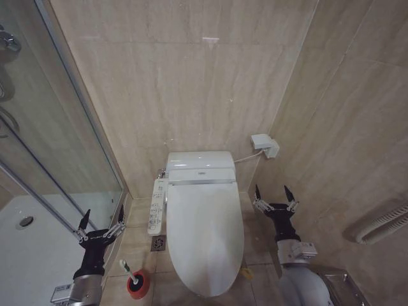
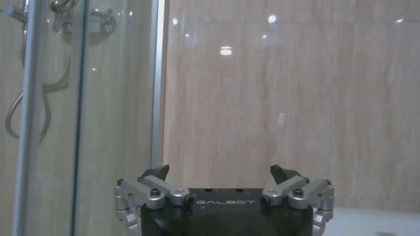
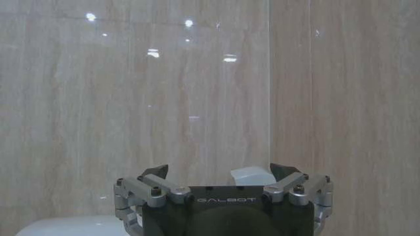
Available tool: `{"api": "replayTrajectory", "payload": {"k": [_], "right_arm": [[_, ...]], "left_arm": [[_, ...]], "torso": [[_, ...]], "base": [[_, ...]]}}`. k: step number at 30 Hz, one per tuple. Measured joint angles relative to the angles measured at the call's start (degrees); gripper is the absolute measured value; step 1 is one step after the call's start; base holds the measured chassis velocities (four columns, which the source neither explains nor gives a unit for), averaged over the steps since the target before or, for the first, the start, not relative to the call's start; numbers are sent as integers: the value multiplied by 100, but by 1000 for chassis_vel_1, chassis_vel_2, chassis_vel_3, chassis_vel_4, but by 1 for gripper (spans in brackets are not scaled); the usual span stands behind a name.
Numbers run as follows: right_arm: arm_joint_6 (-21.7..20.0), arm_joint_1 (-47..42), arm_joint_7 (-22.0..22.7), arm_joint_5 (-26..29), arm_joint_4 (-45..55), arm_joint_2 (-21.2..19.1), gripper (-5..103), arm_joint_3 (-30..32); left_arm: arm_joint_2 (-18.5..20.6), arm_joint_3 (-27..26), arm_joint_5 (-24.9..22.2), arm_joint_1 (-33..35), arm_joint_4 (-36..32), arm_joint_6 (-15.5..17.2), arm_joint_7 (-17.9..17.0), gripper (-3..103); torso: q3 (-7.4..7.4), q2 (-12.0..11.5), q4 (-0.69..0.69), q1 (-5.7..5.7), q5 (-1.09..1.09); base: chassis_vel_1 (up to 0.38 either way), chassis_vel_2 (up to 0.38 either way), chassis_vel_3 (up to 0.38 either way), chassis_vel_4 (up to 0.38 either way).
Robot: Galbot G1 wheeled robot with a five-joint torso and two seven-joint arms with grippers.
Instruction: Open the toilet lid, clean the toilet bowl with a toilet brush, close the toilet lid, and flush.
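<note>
Fingers spread wide, empty, on left gripper [image 1: 102, 217] and right gripper [image 1: 274, 194]; one toilet lid [image 1: 205, 234] down, one toilet brush [image 1: 130, 271]

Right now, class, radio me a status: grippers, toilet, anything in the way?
Left gripper and right gripper open, holding nothing, either side of the toilet. Toilet lid closed. Toilet brush in its red cup, untouched. Nothing blocking.

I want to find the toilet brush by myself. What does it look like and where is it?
Find the big white toilet with its toilet lid shut. On the floor tiles by its front, on the shower side, stands a small round red cup. The toilet brush is the short white stick leaning out of it, beside the left claw, which is open.
</note>
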Motion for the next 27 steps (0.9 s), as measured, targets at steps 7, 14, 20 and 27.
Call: {"api": "replayTrajectory", "payload": {"k": [7,14,20,27], "right_arm": [[0,0,0,0,0,0,100,0],[0,0,0,0,0,0,100,0],[0,0,0,0,0,0,100,0],[0,0,0,0,0,0,100,0]], "left_arm": [[-24,-36,-2,20,24,120,170,100],[-120,-59,221,-198,343,182,226,100],[-188,2,271,-253,412,209,299,100],[-275,119,80,-278,378,421,186,100]], "torso": [[0,0,0,0,0],[0,0,-1,0,-1],[0,0,0,0,0],[0,1,0,0,0]], "base": [[0,0,0,0],[0,0,0,0],[0,0,0,0],[0,0,0,0]]}}
